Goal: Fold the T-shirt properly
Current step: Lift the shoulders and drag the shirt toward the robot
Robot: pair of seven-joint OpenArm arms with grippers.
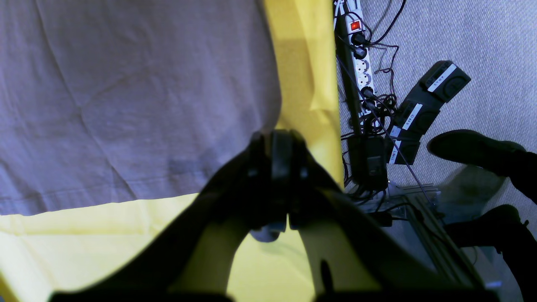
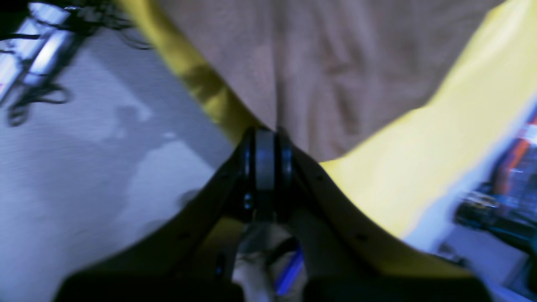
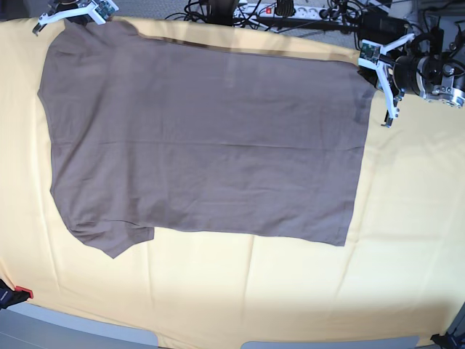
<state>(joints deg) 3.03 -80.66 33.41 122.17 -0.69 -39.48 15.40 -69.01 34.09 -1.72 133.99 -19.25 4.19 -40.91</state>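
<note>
The taupe T-shirt's near part lies on the yellow table cloth [image 3: 407, 218] and its far edge is held up by both my grippers, with one short sleeve [image 3: 109, 236] at the near left. In the base view my left gripper [image 3: 367, 69] sits at the shirt's far right corner and my right gripper [image 3: 65, 18] at its far left corner. A shadow runs along the shirt's far edge between them. The left wrist view shows the left gripper [image 1: 277, 140] shut, its tips meeting the T-shirt's [image 1: 126, 105] corner. In the blurred right wrist view the right gripper [image 2: 266, 138] is shut where the T-shirt's [image 2: 327, 67] creases converge.
Beyond the far table edge a power strip [image 1: 361, 58] with a lit red switch, tangled cables and black foot pedals [image 1: 423, 105] lie on grey carpet. A dark shoe [image 1: 474, 147] stands beside them. Yellow cloth surrounds the shirt on the near and right sides.
</note>
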